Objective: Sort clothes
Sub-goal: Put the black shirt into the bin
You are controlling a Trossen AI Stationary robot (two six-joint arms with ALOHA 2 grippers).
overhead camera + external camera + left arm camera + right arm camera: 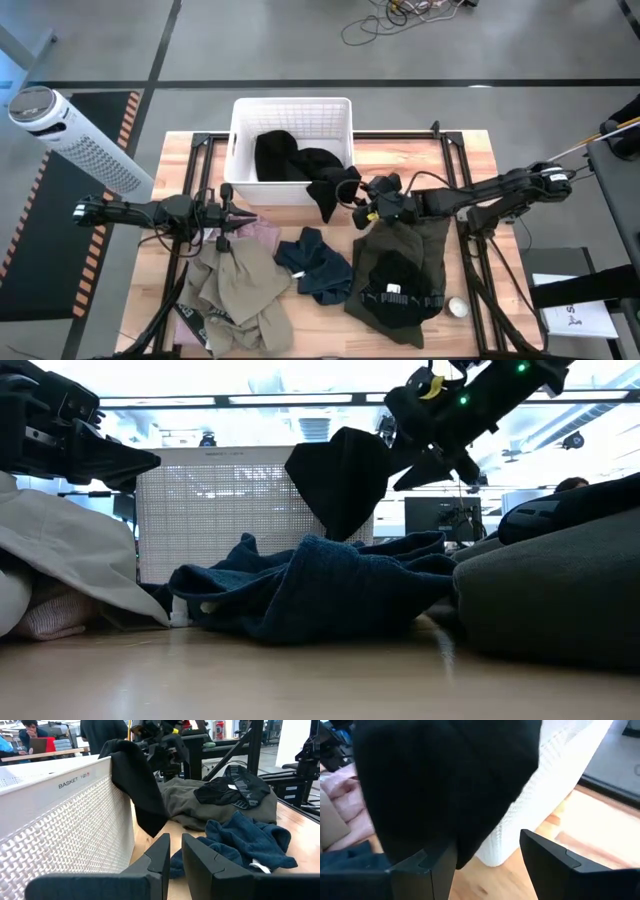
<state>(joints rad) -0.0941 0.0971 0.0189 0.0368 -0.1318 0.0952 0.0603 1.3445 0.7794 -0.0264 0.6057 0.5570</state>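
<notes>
While the sorting is under way, stock stands as follows. White plastic basket [242, 130]: at the far middle of the bench [470, 150], black garments inside; presumably the bin for dark items. Black garment [328, 195]: draped over the basket's near rim, half in and half out, hanging down the outer wall. Right pincer [366, 205]: raised just beside that rim; its wrist view shows the fingers spread, with the black cloth against one of them, so I judge it a grasp about to close rather than a hold. Left pincer [226, 215]: over the pink shirt [262, 232], fingers nearly together with nothing between them; waiting. Khaki-tan garment [240, 290]: heaped near left. Dark teal-blue garment [318, 265]: crumpled at centre. Dark olive garment [425, 250]: spread at right, a black item with white lettering [398, 290] lying on it. All four unsorted.
</notes>
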